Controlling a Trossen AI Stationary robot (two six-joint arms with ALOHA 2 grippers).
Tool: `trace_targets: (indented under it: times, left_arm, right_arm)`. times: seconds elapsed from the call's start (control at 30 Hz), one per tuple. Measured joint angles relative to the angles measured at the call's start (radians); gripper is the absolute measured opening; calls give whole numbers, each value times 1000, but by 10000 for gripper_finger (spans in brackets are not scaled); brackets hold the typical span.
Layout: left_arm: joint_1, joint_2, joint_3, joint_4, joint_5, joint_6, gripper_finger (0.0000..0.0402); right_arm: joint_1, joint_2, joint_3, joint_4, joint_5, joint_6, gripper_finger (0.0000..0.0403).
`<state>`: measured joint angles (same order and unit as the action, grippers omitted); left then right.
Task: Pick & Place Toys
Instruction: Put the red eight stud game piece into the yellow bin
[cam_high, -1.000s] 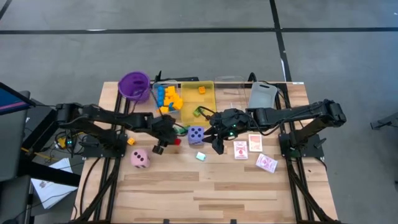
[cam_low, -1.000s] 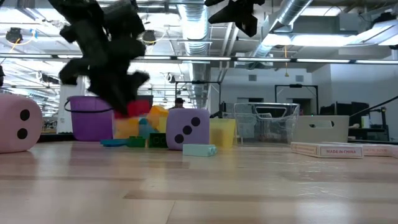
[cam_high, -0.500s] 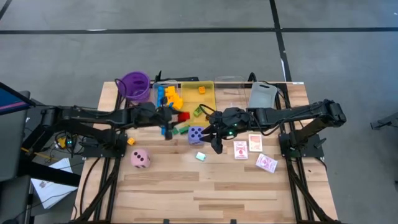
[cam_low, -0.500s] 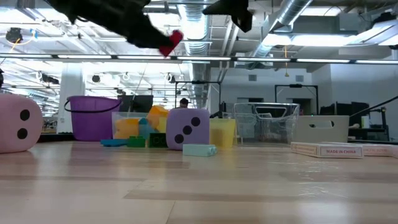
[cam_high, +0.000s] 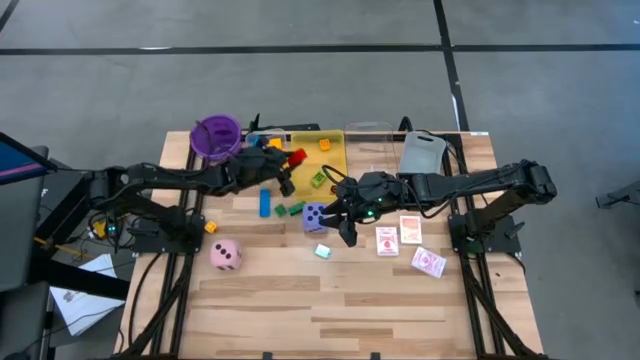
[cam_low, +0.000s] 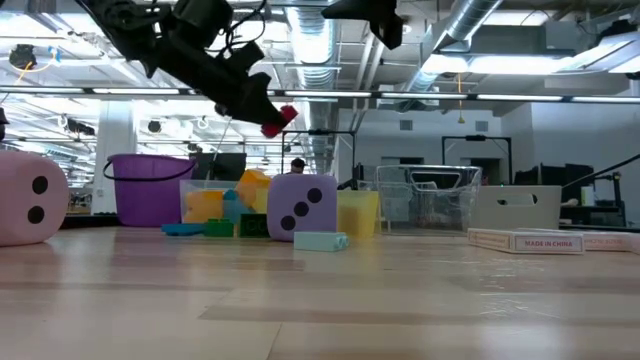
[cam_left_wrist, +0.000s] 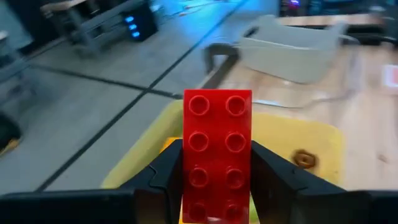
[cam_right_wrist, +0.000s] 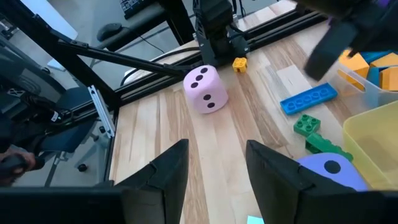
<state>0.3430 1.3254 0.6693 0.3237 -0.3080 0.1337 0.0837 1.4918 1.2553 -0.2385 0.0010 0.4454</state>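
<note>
My left gripper is shut on a red two-by-four brick, held in the air above the yellow tray's left rim; the brick also shows in the low view. My right gripper is open and empty, hovering just right of the purple die, which rests on the table. The pink die sits near the left. A blue flat block, green blocks and a teal block lie on the table. Red-patterned cards lie at the right. My left gripper pinches the red brick's two long sides between its two fingers, at the end nearer the wrist. The brick's other end sticks out past the fingertips. The fingers slant downward along the brick. The brick is lifted clear, studs facing the wrist camera.
A purple cup stands at the far left. A clear tray holds yellow and blue blocks. Another clear tray and a grey tray stand at the far right. A small orange block lies near the pink die.
My left gripper has carried the red brick up from the table beside the purple die toward the far edge, to above the yellow tray's left rim. The brick is lifted clear. It has stayed shut on the brick throughout.
</note>
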Motion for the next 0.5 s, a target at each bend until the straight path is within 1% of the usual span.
trace_targets:
  times: [0.1,0.37,0.5]
  left_arm:
    - [35,-9,0,-6,0,-41,130]
    - [79,-18,0,-8,-54,-45,131]
    - [83,-18,0,-8,-57,-45,131]
  right_arm:
    - [0,0,0,0,0,0,154]
    - [0,0,0,-4,0,-9,154]
    - [-1,0,0,-4,0,-11,154]
